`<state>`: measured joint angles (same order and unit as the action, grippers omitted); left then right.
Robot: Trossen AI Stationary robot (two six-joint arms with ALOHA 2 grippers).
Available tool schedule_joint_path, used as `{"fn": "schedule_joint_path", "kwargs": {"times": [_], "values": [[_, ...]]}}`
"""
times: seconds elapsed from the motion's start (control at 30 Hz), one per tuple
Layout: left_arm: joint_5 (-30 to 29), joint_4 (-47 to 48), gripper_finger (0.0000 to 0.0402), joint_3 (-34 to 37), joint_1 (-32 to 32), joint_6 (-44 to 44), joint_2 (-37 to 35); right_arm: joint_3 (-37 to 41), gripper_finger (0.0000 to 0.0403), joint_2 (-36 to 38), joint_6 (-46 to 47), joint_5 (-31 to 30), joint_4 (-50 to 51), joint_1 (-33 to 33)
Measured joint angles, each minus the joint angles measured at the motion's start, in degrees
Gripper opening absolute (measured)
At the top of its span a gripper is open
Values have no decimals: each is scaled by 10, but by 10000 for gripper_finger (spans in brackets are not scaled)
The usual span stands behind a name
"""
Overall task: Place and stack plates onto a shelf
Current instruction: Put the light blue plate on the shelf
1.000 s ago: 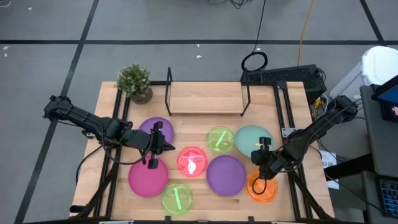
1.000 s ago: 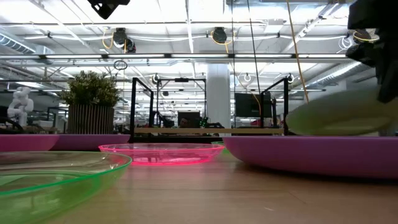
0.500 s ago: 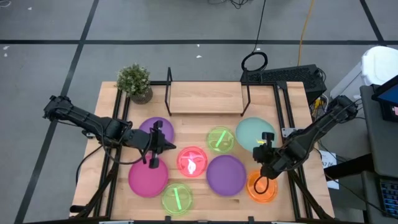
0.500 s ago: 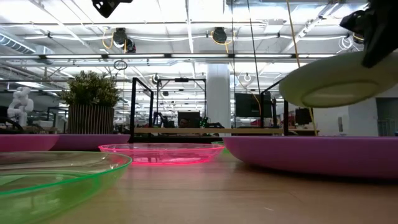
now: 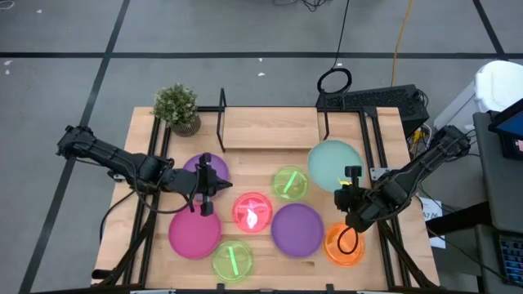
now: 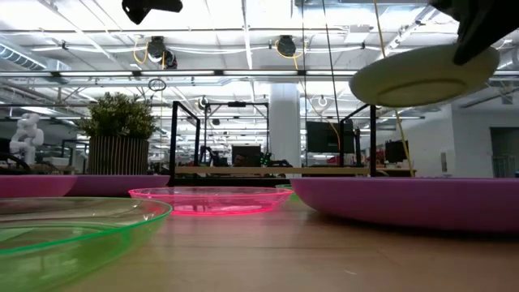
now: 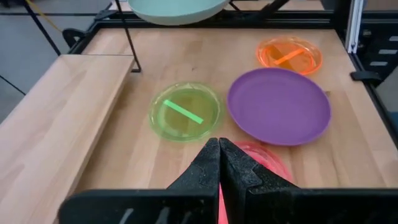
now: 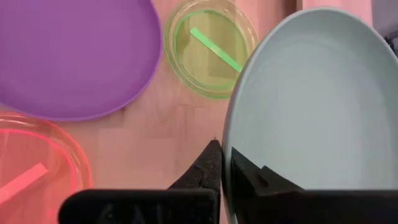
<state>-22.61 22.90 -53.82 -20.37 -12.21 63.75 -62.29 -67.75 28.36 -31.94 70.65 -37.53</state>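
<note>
Right gripper (image 5: 351,181) pinches the near rim of the teal plate (image 5: 334,162), fingers (image 8: 211,163) pressed onto its edge. Plate is off the table (image 5: 253,269); the low view shows it high up, underside visible, tilted slightly with its right side raised under the gripper. From above it overlaps the shelf's right black upright, between the shelf (image 5: 270,128) and the purple plate (image 5: 297,229). Round, so no long axis; the held edge faces the gripper, the free edge reaches toward the shelf.

Left gripper (image 5: 204,181) hangs over the second purple plate (image 5: 196,166) at table left, fingers (image 7: 214,163) pressed together, holding nothing.

On the table:
- magenta plate (image 5: 194,232), front left
- lime-green plate (image 5: 233,260) at the front edge, green strip running roughly front to back
- red-pink plate (image 5: 252,211), centre
- second lime-green plate (image 5: 289,183), just beside the teal one, strip on a diagonal
- orange plate (image 5: 344,247), front right, partly covered by the right arm and cable

Shelf board sits bare at the table's rear. Potted plant (image 5: 176,106) at the rear left corner.

Hard to make out: the far purple plate is mostly hidden under the left arm. Low view cuts off the right gripper at the frame corner. Left wrist view crops the teal plate to a sliver; right wrist view crops its far side.
</note>
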Motion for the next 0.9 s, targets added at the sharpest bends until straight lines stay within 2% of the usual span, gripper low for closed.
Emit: {"fn": "schedule_joint_path", "kwargs": {"times": [0.3, 0.43, 0.9], "values": [[0, -43, 1, 0, 9, 28, 0, -10, 0, 0, -64, -12, -12, 40], [-1, -56, 1, 0, 14, 42, 0, -10, 0, 0, -112, -13, -48, 69], [0, -47, 1, 0, 16, 33, 0, -10, 0, 0, -374, -11, -228, 221]]}}
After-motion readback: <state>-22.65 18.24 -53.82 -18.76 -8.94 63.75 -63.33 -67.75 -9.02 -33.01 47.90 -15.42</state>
